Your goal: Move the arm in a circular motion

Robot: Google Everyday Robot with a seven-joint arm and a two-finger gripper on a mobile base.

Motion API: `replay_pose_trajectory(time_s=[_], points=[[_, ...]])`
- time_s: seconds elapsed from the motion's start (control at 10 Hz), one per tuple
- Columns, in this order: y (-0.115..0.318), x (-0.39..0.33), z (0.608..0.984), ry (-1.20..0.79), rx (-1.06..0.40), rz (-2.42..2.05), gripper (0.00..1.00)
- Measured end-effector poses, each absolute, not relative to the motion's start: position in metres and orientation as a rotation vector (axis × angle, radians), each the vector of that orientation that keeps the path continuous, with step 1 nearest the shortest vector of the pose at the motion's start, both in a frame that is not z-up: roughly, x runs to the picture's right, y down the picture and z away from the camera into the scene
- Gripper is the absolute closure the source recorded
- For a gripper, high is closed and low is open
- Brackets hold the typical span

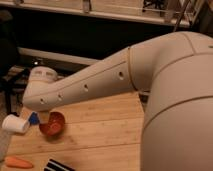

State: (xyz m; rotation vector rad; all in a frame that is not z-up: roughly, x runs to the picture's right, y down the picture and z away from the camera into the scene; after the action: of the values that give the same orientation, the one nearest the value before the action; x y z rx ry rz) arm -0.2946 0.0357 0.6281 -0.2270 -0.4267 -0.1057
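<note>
The off-white arm (115, 75) fills the right side and stretches left across the view above the wooden table (105, 135). It has thick tubular segments with a row of small dark holes along it. Its rounded capped end (40, 82) hangs over the table's left part, just above the red bowl (52, 124). The gripper shows partly below the arm's end.
A white cup (15, 124) lies on its side at the table's left edge, with a small blue thing (33, 119) beside it. An orange carrot (17, 162) and a black-and-white striped item (59, 165) lie at the front. A dark shelf unit stands behind the table.
</note>
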Motion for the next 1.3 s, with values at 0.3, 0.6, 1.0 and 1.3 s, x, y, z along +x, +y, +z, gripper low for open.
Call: replay_pose_trajectory(time_s=[0.3, 0.6, 1.0, 1.3], points=[[-0.114, -0.249, 0.633, -0.415, -0.013, 0.034, 0.2], [-0.201, -0.125, 0.663, -0.322, 0.129, 0.286, 0.2], [-0.111, -0.014, 0.73, -0.144, 0.015, 0.528, 0.2], [0.054, -0.029, 0.749, -0.006, -0.233, 0.489, 0.2]])
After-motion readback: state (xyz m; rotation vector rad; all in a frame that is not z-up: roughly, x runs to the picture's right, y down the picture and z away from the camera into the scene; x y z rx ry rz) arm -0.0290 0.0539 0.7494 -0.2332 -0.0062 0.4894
